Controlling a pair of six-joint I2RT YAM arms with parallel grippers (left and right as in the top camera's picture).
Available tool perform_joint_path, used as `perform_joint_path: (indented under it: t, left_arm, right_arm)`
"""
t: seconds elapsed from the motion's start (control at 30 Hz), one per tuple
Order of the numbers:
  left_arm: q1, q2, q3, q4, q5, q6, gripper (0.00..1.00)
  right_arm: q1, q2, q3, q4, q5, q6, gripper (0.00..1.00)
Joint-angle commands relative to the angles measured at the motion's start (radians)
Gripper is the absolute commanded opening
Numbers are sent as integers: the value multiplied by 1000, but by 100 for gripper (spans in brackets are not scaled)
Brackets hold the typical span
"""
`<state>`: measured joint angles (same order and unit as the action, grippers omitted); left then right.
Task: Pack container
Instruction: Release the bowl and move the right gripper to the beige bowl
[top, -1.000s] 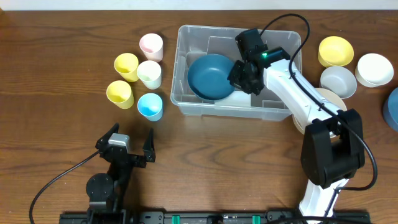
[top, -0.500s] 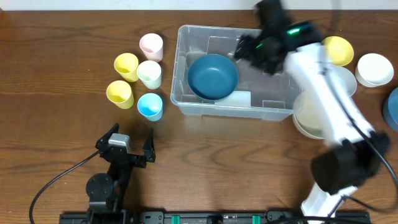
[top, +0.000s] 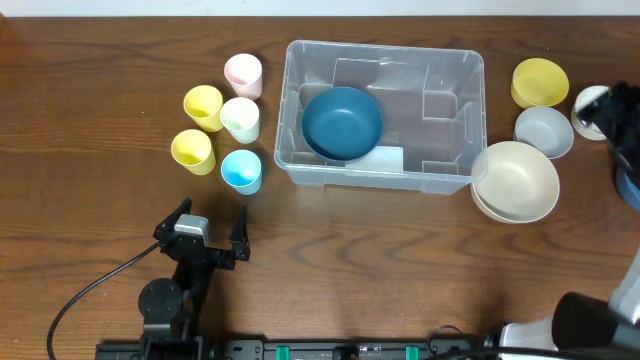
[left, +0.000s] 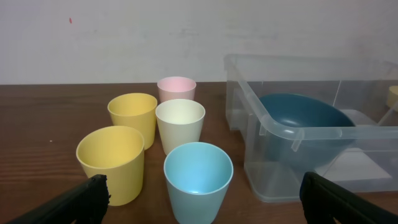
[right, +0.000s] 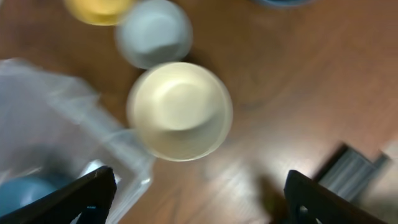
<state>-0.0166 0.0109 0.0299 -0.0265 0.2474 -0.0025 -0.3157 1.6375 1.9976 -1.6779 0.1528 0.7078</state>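
The left gripper (top: 207, 232) sits low in front of the container (top: 384, 46), off to its left. Its fingers are spread wide with nothing between them. The right gripper (right: 202, 199) is out past the container's right side. Its fingers are spread wide too and hold nothing.

The clear container stands on the brown table (top: 400, 250). A dark blue bowl (top: 342, 122) lies inside it, in the left half. Five cups (top: 240, 118) stand in a bunch left of the container. On its right, a big cream bowl (top: 515, 180) touches its near corner. A grey bowl (top: 544, 130) and a yellow bowl (top: 540, 82) stand further back.
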Motion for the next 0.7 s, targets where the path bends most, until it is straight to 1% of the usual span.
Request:
perform_joint_path:
  t: [0.0, 0.07, 0.27, 0.5, 0.67]
  left_arm:
    - [5, -7, -26, -20, -1, 6, 98]
    - [5, -7, -26, -20, -1, 6, 98]
    - [5, -7, -26, -20, -1, 6, 98]
    - [5, -7, -26, -20, -1, 6, 98]
    - [5, -7, -26, -20, -1, 6, 98]
  right_arm:
    - [-38, 22, -142, 45, 20, -45, 88]
    - [-43, 22, -229, 92, 19, -67, 88]
    - [-46, 22, -497, 269, 19, -70, 93]
    - [-46, 23, -689, 464, 16, -127, 99]
    - [-46, 23, -816, 591, 15, -127, 99]
